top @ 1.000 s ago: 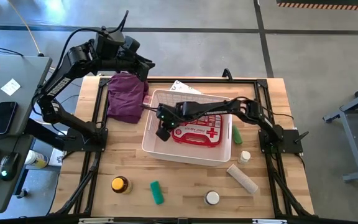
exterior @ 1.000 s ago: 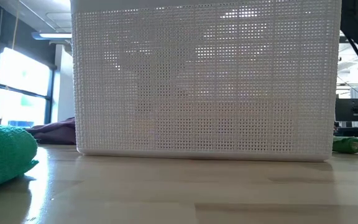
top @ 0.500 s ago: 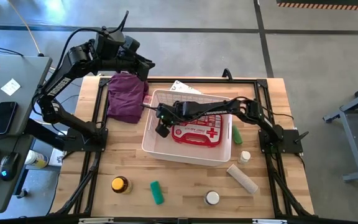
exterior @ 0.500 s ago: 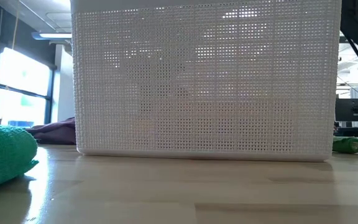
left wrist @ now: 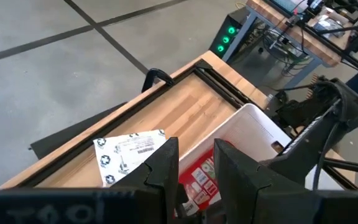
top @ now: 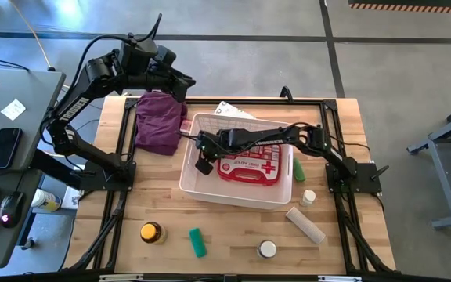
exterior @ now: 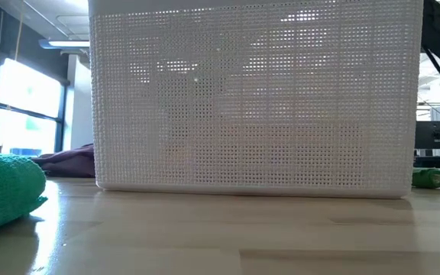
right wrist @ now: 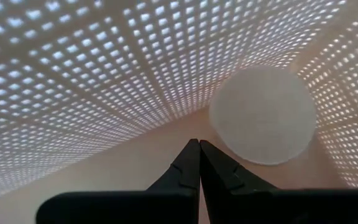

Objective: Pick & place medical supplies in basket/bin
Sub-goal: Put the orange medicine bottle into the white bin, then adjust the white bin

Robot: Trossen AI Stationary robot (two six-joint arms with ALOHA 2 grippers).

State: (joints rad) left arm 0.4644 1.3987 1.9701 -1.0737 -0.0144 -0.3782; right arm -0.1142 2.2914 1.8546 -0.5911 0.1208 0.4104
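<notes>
Right gripper (top: 203,165) inside white basket (top: 196,186) at its left end, fingers pressed together, empty (white round disc (right wrist: 263,115) just ahead). Red first-aid pouch (top: 249,162) in basket. Left gripper (left wrist: 193,163) raised above the table's back-left corner, slightly parted, holding nothing.

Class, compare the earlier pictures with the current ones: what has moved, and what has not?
The right tool, shut and empty, drew back slightly inside the white basket, toward its far-left wall. The basket nudged slightly in the low view. The left tool, red pouch and loose supplies stayed put.
</notes>
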